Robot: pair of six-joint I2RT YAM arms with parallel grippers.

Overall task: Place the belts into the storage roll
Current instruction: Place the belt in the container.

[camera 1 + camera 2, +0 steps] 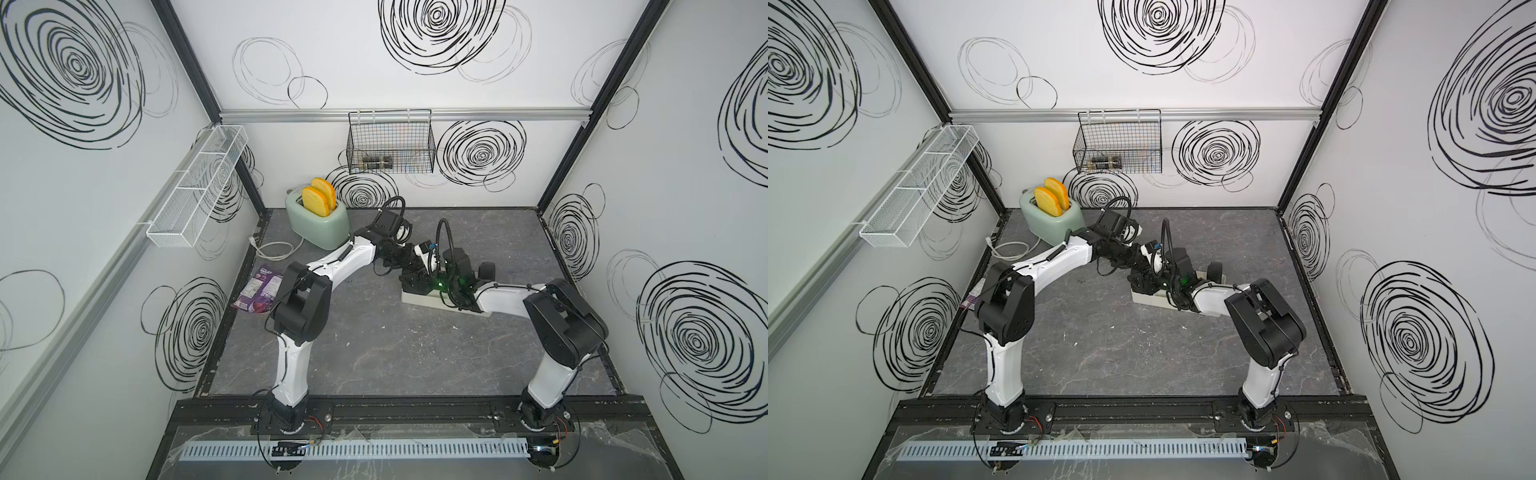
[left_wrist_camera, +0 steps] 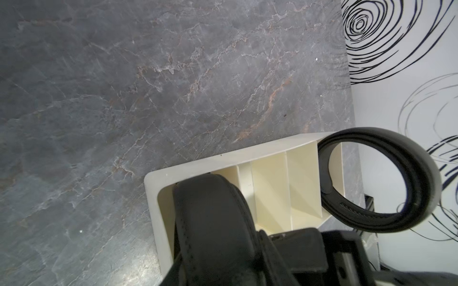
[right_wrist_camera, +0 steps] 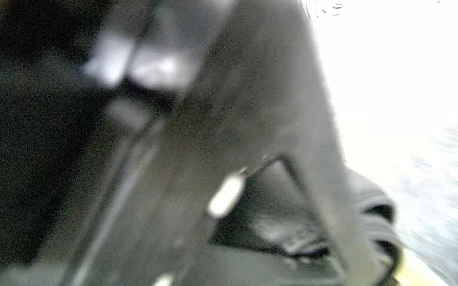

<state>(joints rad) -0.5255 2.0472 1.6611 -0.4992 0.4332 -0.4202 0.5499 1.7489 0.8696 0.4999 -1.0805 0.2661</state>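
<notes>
I have both arms meeting over one end of the tray (image 1: 420, 297), which lies near the middle of the table (image 1: 374, 353). The first belt (image 2: 418, 158) stands as an open coil in the end compartment farthest from my grippers, its loop rising above the rim. The second belt (image 2: 213, 222) curves down into the opposite end compartment, close under the left gripper (image 1: 406, 266). I cannot tell whether that gripper is pinching the strap or standing spread, because the belt fills the bottom of the left wrist view. The right gripper (image 1: 413, 284) hangs just above the same end of the tray. Its wrist view is a dark blur, so I cannot tell its state either. The toaster (image 1: 318, 222) sits at the back, well apart from the tray.
</notes>
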